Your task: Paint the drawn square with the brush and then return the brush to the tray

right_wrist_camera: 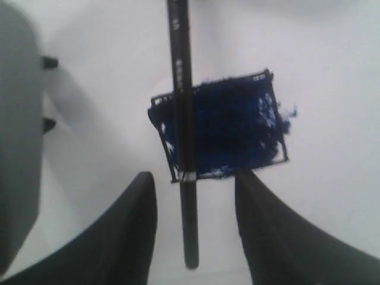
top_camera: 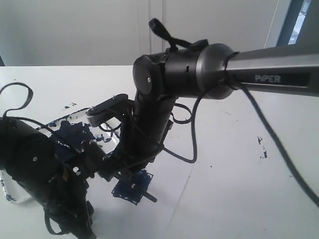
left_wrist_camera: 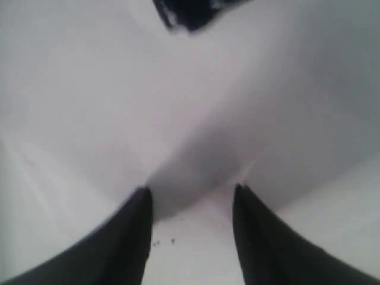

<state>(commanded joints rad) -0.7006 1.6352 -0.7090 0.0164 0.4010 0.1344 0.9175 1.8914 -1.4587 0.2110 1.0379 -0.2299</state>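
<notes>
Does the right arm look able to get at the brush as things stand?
Likely yes. In the right wrist view the brush lies across the drawn square, directly between the open jaws of the right gripper, which are not touching it. Nothing covers it there.

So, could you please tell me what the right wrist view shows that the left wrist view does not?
Only the right wrist view shows the brush crossing the drawn square, which is mostly filled with dark blue paint. The brush sits between the fingers of the right gripper, touching neither. Each wrist view shows a blurred dark shape at the picture's edge; I cannot tell what it is. Both show black fingers over a white surface with nothing gripped; the left gripper is shut.
</notes>
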